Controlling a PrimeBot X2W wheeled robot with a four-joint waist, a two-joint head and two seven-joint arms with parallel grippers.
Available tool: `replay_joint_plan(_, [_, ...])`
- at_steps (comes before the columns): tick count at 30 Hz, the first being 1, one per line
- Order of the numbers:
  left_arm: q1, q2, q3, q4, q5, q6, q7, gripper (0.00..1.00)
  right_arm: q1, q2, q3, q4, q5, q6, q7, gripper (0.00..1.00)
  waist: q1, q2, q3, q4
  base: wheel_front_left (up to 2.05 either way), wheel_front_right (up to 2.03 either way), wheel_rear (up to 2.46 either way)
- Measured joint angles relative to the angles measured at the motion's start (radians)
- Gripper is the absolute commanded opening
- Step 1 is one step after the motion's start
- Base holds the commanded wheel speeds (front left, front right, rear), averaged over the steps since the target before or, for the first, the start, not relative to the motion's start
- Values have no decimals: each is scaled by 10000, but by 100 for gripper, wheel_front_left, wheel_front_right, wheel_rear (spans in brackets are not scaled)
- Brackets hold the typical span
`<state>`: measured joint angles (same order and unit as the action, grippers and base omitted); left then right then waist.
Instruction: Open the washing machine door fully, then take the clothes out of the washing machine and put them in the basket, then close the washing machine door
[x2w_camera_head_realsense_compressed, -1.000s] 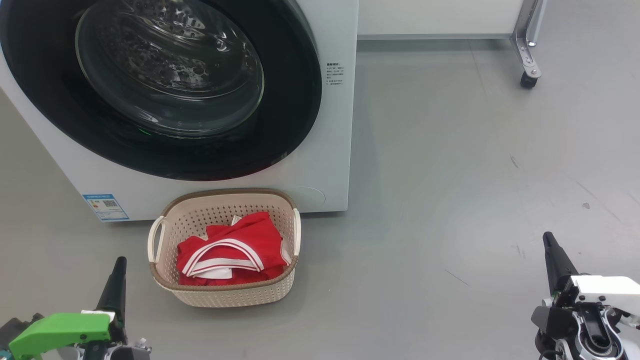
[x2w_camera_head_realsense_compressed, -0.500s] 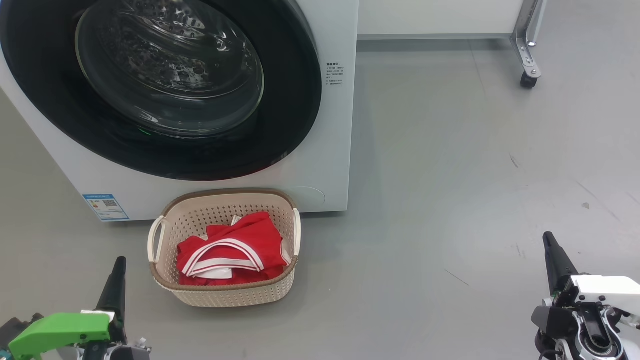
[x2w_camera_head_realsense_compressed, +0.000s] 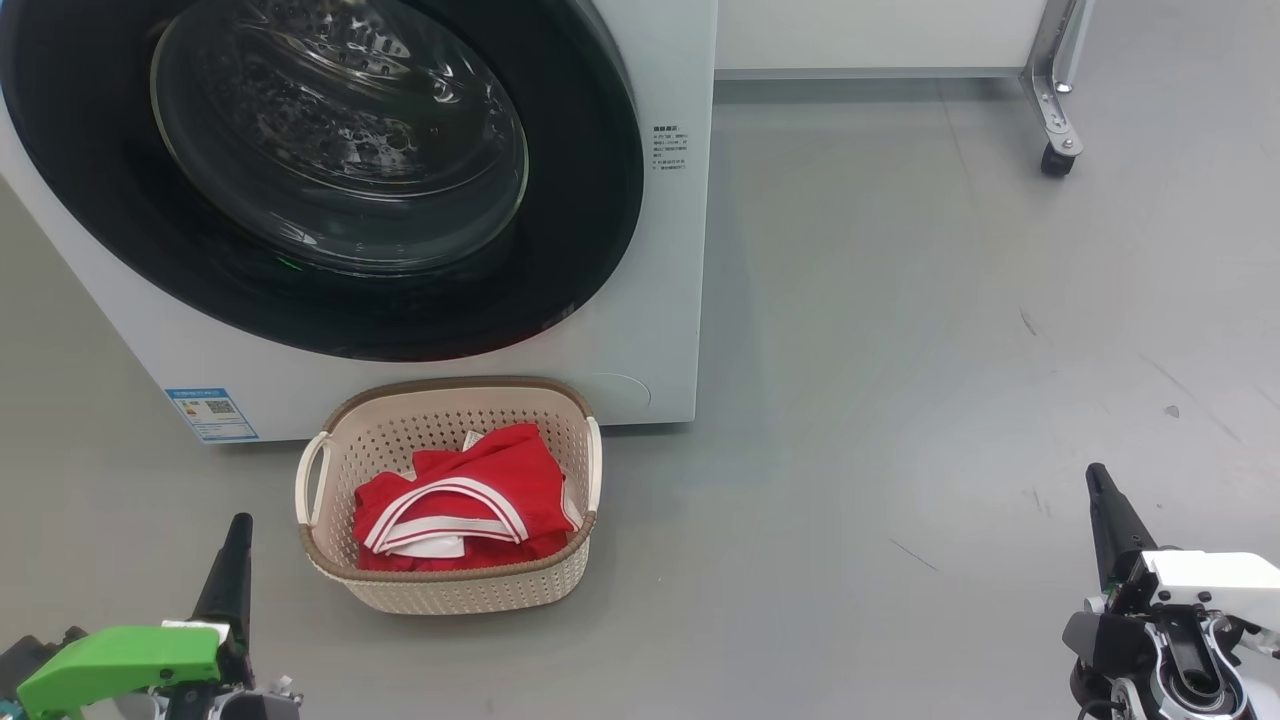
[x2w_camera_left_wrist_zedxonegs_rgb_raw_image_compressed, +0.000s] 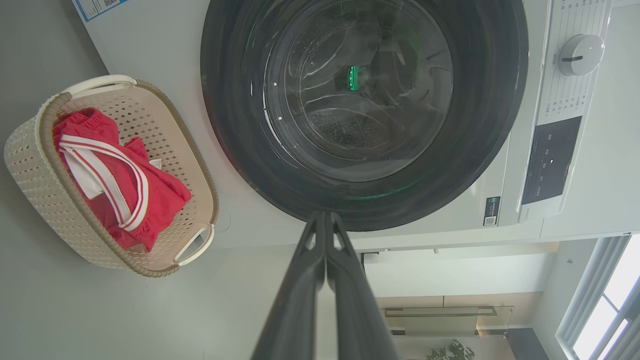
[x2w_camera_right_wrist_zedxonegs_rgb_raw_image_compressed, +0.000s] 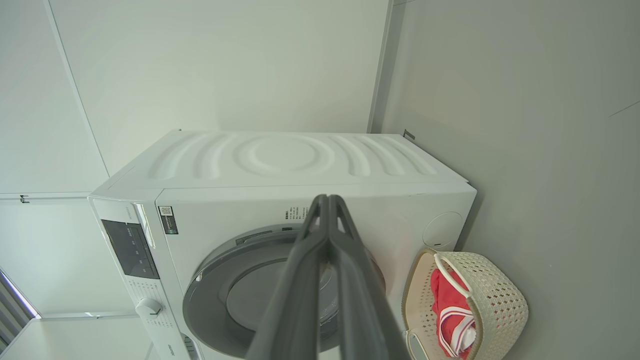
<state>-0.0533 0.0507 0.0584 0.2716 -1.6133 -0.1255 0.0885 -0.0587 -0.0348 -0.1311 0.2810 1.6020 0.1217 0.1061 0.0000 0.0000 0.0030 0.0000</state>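
Note:
The washing machine (x2w_camera_head_realsense_compressed: 660, 250) (x2w_camera_right_wrist_zedxonegs_rgb_raw_image_compressed: 280, 165) stands at the upper left of the head view with its round black-rimmed door (x2w_camera_head_realsense_compressed: 330, 170) (x2w_camera_left_wrist_zedxonegs_rgb_raw_image_compressed: 365, 105) closed flat against the front. Red clothes (x2w_camera_head_realsense_compressed: 460, 500) (x2w_camera_left_wrist_zedxonegs_rgb_raw_image_compressed: 115, 175) (x2w_camera_right_wrist_zedxonegs_rgb_raw_image_compressed: 450, 310) with white stripes lie inside the cream basket (x2w_camera_head_realsense_compressed: 440, 595) (x2w_camera_left_wrist_zedxonegs_rgb_raw_image_compressed: 30, 165) (x2w_camera_right_wrist_zedxonegs_rgb_raw_image_compressed: 505, 305), which sits on the floor right before the machine. My left gripper (x2w_camera_head_realsense_compressed: 238, 525) (x2w_camera_left_wrist_zedxonegs_rgb_raw_image_compressed: 325, 215) hangs shut and empty at the lower left, left of the basket. My right gripper (x2w_camera_head_realsense_compressed: 1095, 472) (x2w_camera_right_wrist_zedxonegs_rgb_raw_image_compressed: 327, 197) is shut and empty at the lower right, well away from both.
Grey floor (x2w_camera_head_realsense_compressed: 900, 350) spreads wide to the right of the machine. A metal leg with a black caster wheel (x2w_camera_head_realsense_compressed: 1055, 160) stands at the far upper right. A control panel with a round dial (x2w_camera_left_wrist_zedxonegs_rgb_raw_image_compressed: 580, 47) sits on the machine's front.

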Motion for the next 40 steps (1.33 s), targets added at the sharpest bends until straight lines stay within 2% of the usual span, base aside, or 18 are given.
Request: replay_joint_plan(40, [-2, -6, 10, 0, 0, 0, 31, 0, 0, 0, -8, -6, 0, 0, 0, 0, 0, 0, 0, 0, 0, 0, 0])
